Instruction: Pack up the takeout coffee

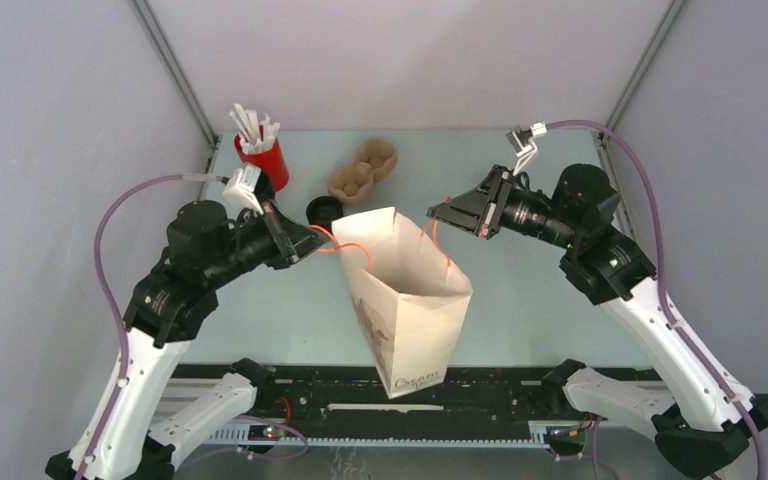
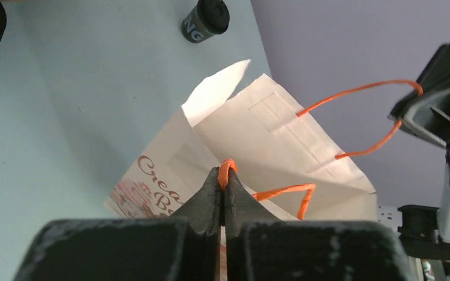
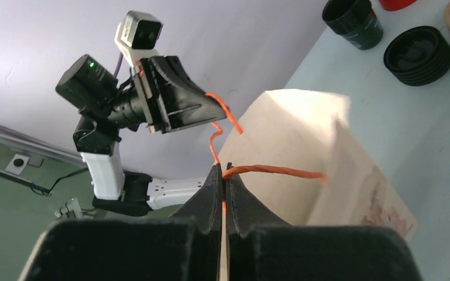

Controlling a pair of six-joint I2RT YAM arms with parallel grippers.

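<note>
The takeout coffee (image 2: 206,17), a small black lidded cup with white lettering, rests on the table beyond the bag. I cannot make it out in the top view. The cream paper bag (image 1: 410,310) stands upright at the middle of the table with its mouth open. My left gripper (image 1: 318,238) is shut on the bag's left orange handle (image 2: 281,191). From the other side, my right gripper (image 1: 432,213) is shut on the right orange handle (image 3: 269,170). Both handles are drawn apart above the bag's rim.
A red cup of white sticks (image 1: 265,160) stands at the back left. Brown pulp cup carriers (image 1: 360,170) lie behind the bag. A squat black round piece (image 1: 323,210) sits just beyond my left gripper. A black ribbed cup (image 3: 351,20) stands beside stacked black lids (image 3: 419,55).
</note>
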